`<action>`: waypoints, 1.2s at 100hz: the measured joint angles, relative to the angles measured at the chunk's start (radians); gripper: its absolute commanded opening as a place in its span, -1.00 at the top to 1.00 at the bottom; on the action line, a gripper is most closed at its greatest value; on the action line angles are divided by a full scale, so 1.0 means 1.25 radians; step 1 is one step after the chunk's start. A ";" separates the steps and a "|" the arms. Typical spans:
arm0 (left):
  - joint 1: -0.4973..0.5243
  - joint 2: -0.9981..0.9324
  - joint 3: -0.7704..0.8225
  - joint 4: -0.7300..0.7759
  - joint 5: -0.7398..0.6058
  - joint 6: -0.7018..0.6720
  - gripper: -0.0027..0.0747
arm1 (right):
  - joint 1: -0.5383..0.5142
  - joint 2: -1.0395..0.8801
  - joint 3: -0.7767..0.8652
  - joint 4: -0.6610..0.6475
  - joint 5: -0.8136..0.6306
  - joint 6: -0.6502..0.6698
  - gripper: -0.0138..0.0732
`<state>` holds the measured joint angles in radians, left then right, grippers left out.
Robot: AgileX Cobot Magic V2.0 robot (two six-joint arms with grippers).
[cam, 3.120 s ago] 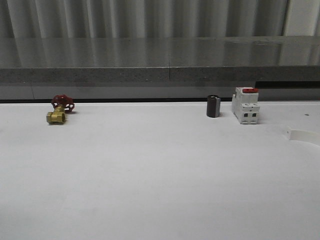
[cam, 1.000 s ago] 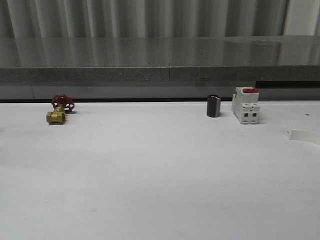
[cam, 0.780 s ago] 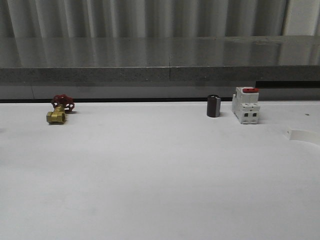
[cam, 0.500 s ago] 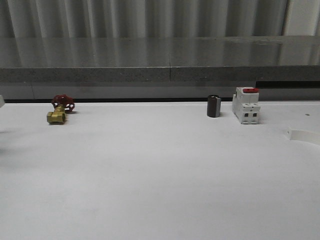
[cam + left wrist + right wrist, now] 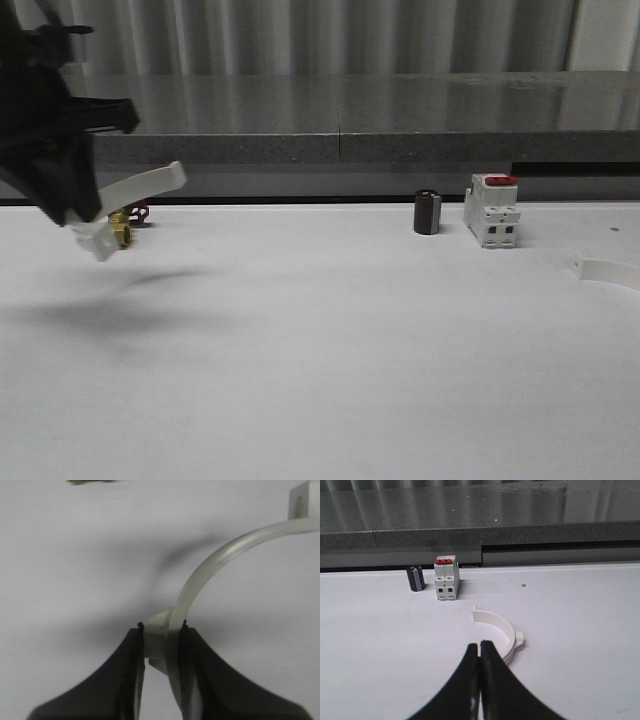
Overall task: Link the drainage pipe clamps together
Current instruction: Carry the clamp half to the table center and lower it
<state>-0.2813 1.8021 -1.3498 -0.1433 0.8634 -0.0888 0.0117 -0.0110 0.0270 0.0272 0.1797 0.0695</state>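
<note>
My left gripper hangs above the table's far left, shut on one white half-ring drainage pipe clamp. In the left wrist view the fingers pinch the clamp around its middle, and the arc curves away above the table. The other clamp half lies flat on the table at the right edge. The right wrist view shows it just beyond my right gripper, which is shut and empty, its tips a little short of the arc.
A brass valve with a red handwheel sits far left, partly behind the held clamp. A black cylinder and a white switch with a red top stand at the back right. A grey ledge runs behind the table.
My left arm has swung into the front view from the left, carrying the clamp half above the table. The clamp half at the right edge has not moved.
</note>
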 measured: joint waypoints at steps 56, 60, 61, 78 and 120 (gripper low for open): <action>-0.194 0.125 -0.097 0.004 -0.060 -0.154 0.93 | 0.000 0.000 0.000 0.000 0.000 0.000 0.84; -0.198 0.136 -0.108 0.013 -0.058 -0.169 0.93 | 0.000 0.000 0.000 0.000 0.000 0.000 0.84; -0.198 0.140 -0.111 0.017 -0.058 -0.171 0.93 | 0.000 0.000 0.000 0.000 0.000 0.000 0.84; -0.214 0.170 -0.136 0.058 -0.053 -0.232 0.93 | 0.000 0.000 0.000 0.000 0.000 0.000 0.84; -0.232 0.184 -0.136 0.098 -0.045 -0.283 0.93 | 0.000 0.000 0.000 0.000 0.000 0.000 0.84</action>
<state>-0.5707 2.0317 -1.5192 -0.0202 0.8069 -0.4425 0.0117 -0.0110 0.0270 0.0272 0.1797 0.0695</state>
